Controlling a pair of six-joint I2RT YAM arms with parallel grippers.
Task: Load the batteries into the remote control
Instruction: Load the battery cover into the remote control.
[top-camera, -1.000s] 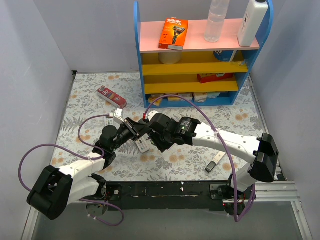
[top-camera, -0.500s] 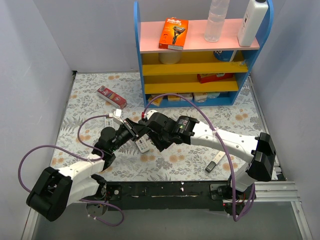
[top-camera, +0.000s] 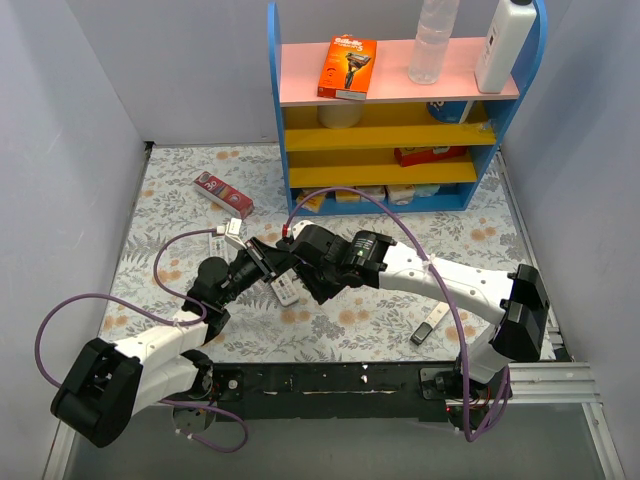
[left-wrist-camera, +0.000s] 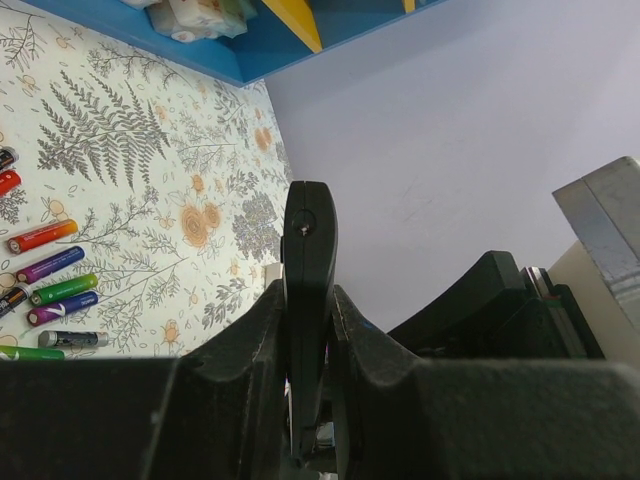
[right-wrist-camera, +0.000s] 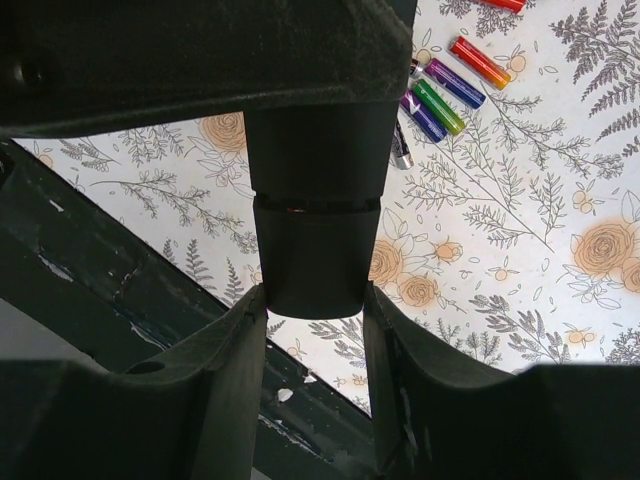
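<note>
Almost nothing has shifted in the last second: the two arms have only crept a touch leftward together over the middle of the floral table (top-camera: 180, 200), and both grips look the same as before. The left gripper (left-wrist-camera: 308, 335) is narrow, pinching the black remote (left-wrist-camera: 305, 270) across its thin edge, while the right gripper (right-wrist-camera: 312, 305) stands about half wide, clamped across the same remote's flat body, where a seam runs across it. So the remote is up in the air, shared between both grippers, and my read is that no cell has gone in yet. The batteries (right-wrist-camera: 440, 105) all lie on the table below. Counting now: two grippers, one black remote held, one white remote (top-camera: 286, 293) on the cloth beneath them. The right wrist view shows five cells in a row plus a red one at the top edge, and the left wrist view shows five whole with others cut off.
</note>
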